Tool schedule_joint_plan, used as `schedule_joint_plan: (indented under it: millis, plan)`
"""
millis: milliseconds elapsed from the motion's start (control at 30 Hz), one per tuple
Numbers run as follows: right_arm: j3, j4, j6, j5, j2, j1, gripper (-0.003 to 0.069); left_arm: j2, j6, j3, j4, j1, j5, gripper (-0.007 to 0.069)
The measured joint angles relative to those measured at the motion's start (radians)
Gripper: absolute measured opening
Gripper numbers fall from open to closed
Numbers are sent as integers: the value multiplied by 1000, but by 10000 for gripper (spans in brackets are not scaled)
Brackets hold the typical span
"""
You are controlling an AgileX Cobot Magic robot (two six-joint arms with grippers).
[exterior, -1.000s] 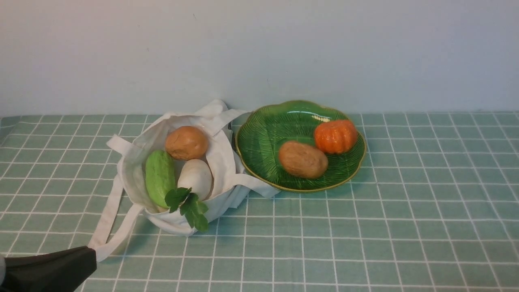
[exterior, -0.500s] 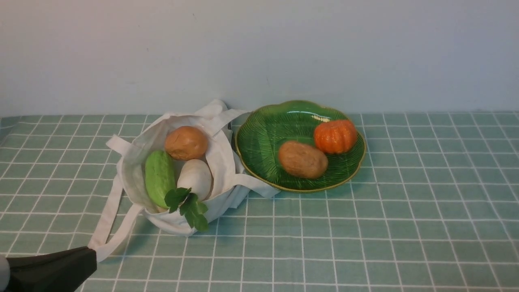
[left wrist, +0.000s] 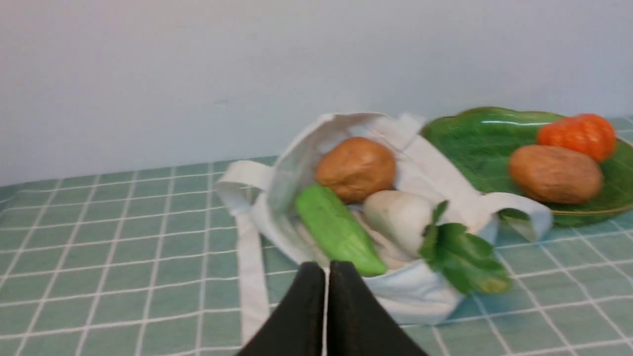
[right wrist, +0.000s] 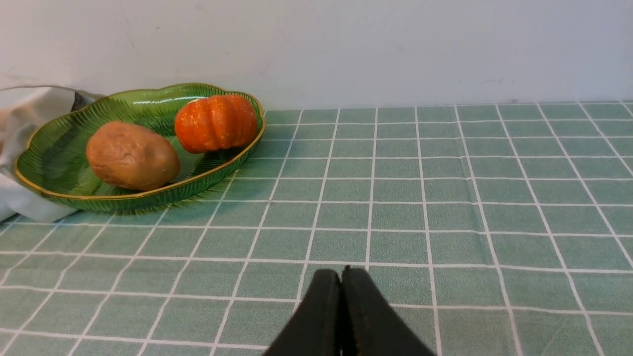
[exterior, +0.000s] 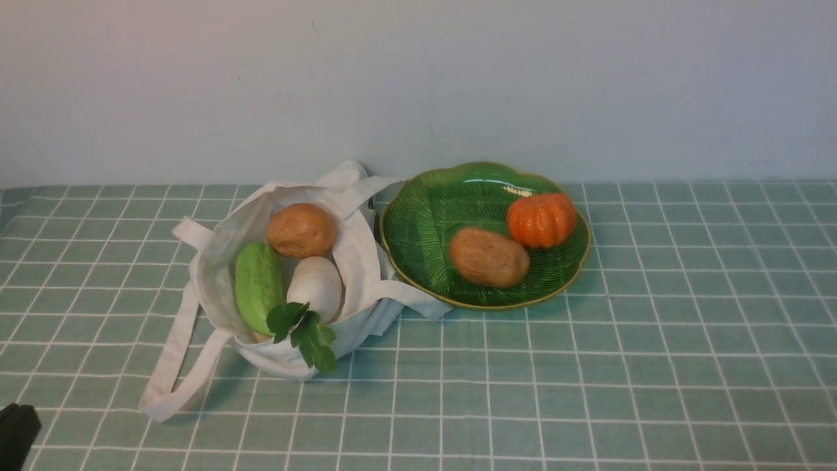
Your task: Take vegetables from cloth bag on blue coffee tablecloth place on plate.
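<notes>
currently between picks, by my reading. plate (exterior: 418, 229) holds one potato (exterior: 488, 257) and an orange pumpkin (exterior: 541, 219), the two touching or nearly so. cloth bag (exterior: 356, 252) lies open on the blue coffee tablecloth (exterior: 654, 340), just beside the plate, its near strap lapping against the plate's rim. three vegetables remain inside the bag: second potato (exterior: 301, 229) toward the back, cucumber (exterior: 259, 286) on the left side, radish (exterior: 316, 286) next to it with its leaves (exterior: 304, 333) hanging over the bag's front lip.

left gripper (left wrist: 326, 277): jaws pressed together, holding nothing, raised and short of the bag's front edge; only a dark corner of it shows in the front view. right gripper (right wrist: 340, 284): jaws likewise together, empty, over bare cloth and well apart from the plate.

judgement: roughly two items in, three to go. next move calls for the left gripper to draw back, away from the bag. cucumber is nearest to it and lies exposed. the soft bag wall and loose strap (exterior: 176, 366) could snag.
</notes>
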Motion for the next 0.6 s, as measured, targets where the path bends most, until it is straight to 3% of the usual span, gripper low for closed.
schedule_joint_plan:
  millis: [100,600]
  plan:
    - [0,0,0,0,0,0,-15,-40,0,64,3,76,0,-5]
    - [0,0,0,0,0,0,-15,-42,0,135,4,81,62,-5]
